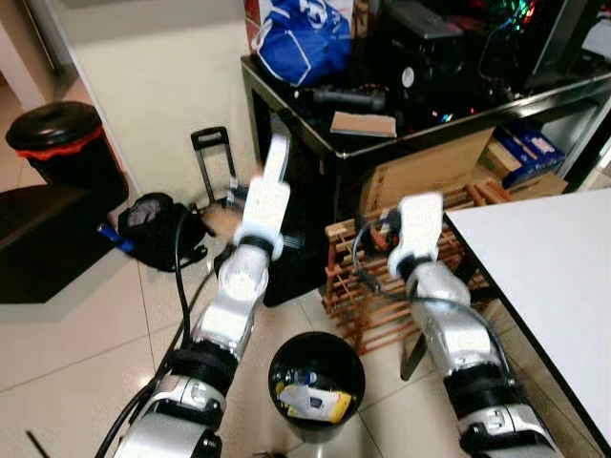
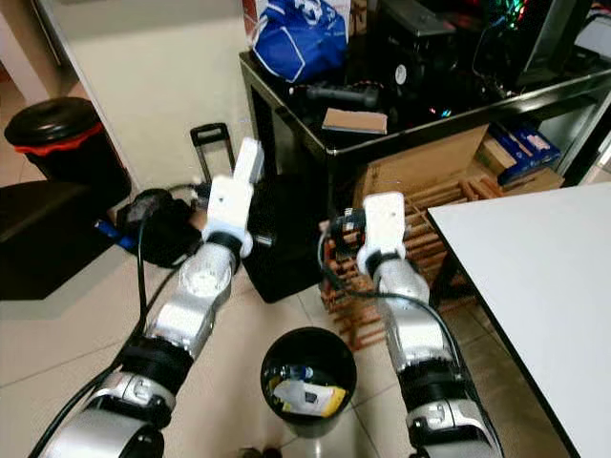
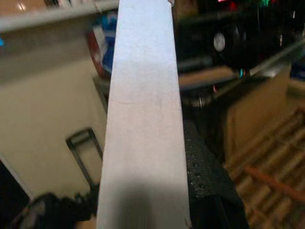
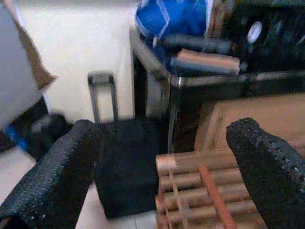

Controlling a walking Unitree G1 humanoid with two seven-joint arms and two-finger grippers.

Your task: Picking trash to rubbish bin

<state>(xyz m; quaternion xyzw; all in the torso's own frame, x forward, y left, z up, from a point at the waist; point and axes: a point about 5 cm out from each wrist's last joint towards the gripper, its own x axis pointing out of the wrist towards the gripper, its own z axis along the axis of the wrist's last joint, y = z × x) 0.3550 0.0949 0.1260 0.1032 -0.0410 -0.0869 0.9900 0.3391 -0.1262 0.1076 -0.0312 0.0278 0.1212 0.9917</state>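
Your right gripper's (image 4: 157,191) two black fingers (image 4: 267,162) stood wide apart with nothing between them, only the wooden rack (image 4: 200,195) and a dark case showing through the gap. On your left gripper (image 3: 157,157) the fingers were clamped onto a flat pale strip (image 3: 143,119), likely card or board, which ran straight out along them and hid most of the grip; one black pad (image 3: 205,176) pressed against its side. In the head views that strip (image 1: 276,157) stood nearly upright above the left wrist, at about twelve o'clock from it.

The rubbish bin (image 1: 355,367) sat on the floor tiles between your two forearms, at roughly six o'clock from both wrists, open-topped and already holding some yellow and white scraps (image 1: 320,401). You held the strip well above and beyond the bin, not over its mouth, so I judge it had been lifted clear but not yet carried back for the drop. Holding it lengthwise along the fingers kept it from swinging, and would let it slide in end-first once you tipped the wrist down.

At one o'clock from the bin stood the rack, and beyond it the black table (image 1: 286,100) with a blue bag (image 1: 304,38). A white tabletop (image 1: 544,258) lay at three o'clock. A second, lidded black bin (image 1: 59,134) stood at ten o'clock, well apart.
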